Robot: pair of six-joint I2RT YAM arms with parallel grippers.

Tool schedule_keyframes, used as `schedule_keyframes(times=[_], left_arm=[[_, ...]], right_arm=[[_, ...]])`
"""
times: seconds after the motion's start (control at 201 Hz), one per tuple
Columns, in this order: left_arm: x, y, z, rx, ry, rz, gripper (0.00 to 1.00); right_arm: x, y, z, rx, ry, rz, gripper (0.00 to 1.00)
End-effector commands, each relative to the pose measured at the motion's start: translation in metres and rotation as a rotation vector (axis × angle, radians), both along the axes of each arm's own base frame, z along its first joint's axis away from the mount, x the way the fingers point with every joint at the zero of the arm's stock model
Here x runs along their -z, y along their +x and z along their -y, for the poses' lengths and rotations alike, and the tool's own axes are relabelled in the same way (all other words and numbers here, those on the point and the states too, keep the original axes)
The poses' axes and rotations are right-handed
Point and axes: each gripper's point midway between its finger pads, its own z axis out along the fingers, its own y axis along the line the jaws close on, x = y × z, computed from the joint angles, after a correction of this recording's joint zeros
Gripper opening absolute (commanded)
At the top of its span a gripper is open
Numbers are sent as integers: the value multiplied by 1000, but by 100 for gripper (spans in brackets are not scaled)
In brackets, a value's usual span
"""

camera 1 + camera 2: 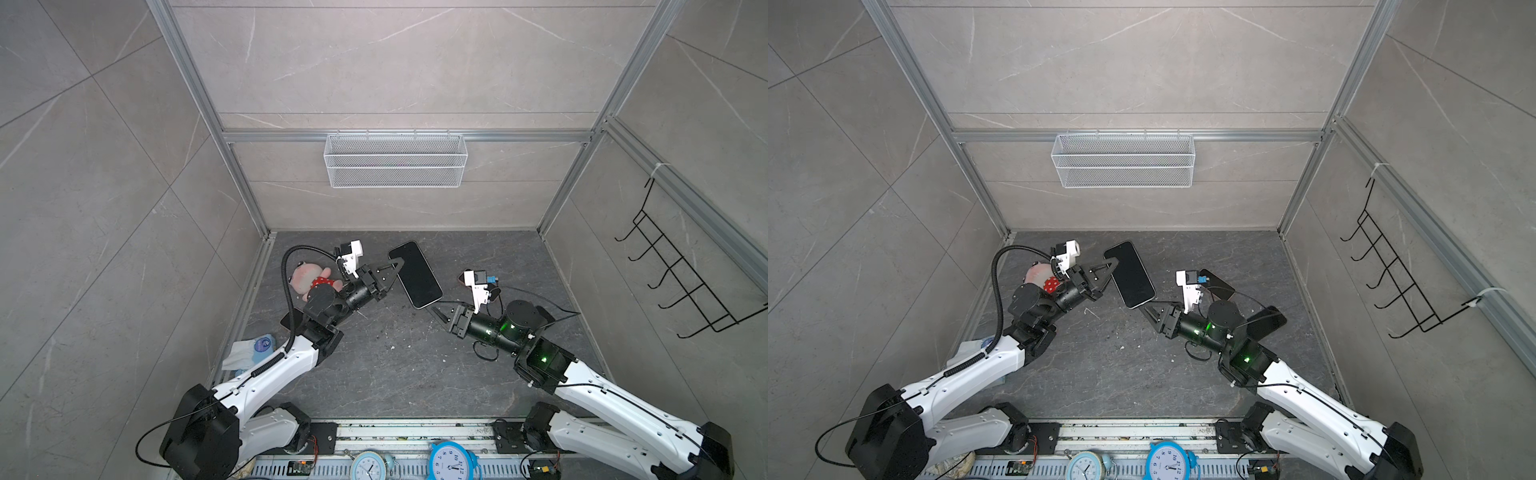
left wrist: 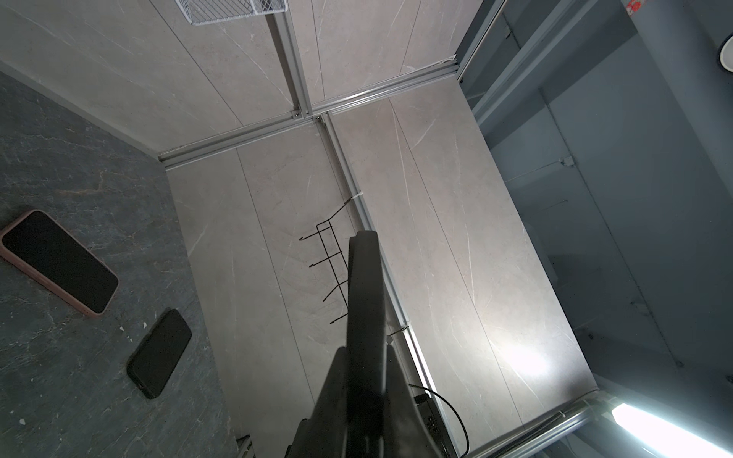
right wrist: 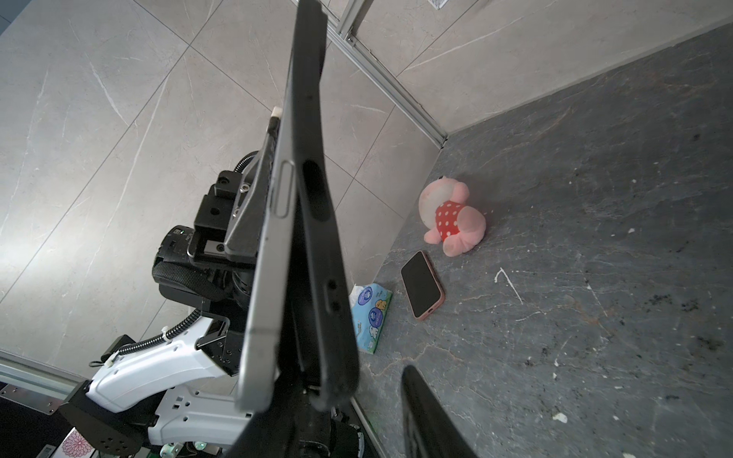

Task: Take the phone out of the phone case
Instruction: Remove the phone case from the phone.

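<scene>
The phone point(image 1: 415, 274) hangs in the air above the table point(image 1: 395, 365), a flat slab with rounded corners and a glossy black screen, stretched between the two claws. The left claw point(image 1: 398, 266) is pressed together on its left long edge. In the right wrist view the phone's smooth silver metal side point(image 3: 269, 257), with a long oval button, has parted from the matte black phone case point(image 3: 317, 238). The case is soft-looking with an oval cut-out, and it bows away from the phone along that edge while still lying against its back.

The right claw point(image 1: 438, 315) sits at the phone's near short end with its jaws apart. One dark finger point(image 3: 428, 416) stands clear of the case, with dark veined stone table showing between them. The other finger is hidden behind the phone.

Behind the left claw lies a pink plush toy point(image 3: 452, 216) in a red white-dotted dress. Nearer that arm lie a pink-cased phone point(image 3: 422, 283), flat and screen up, and a blue-printed tissue pack point(image 3: 371, 317).

Behind the right claw, a pink-rimmed phone point(image 2: 59, 261) and a black-cased phone point(image 2: 158, 353) lie flat, apart from each other.

Beyond both claws a white wire-mesh basket point(image 1: 395, 160) hangs on the tiled back wall. A black wire hook rack point(image 1: 673, 270) hangs on the wall to the right claw's outer side.
</scene>
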Motion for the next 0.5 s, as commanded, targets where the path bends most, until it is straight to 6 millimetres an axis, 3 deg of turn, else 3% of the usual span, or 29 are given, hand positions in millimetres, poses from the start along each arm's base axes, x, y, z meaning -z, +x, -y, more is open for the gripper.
schedule_keyframes(times=[0.0,0.404,0.498], left_arm=[[-32,-28,2,80,-73,123,0],[-16,-26,9,89,-66,103,0],[-13,-25,11,88,-65,101,0]], right_arm=[[-15,11,10,55,60,26,42],[-20,9,6,12,116,15,31],[-19,9,5,9,117,12,24]])
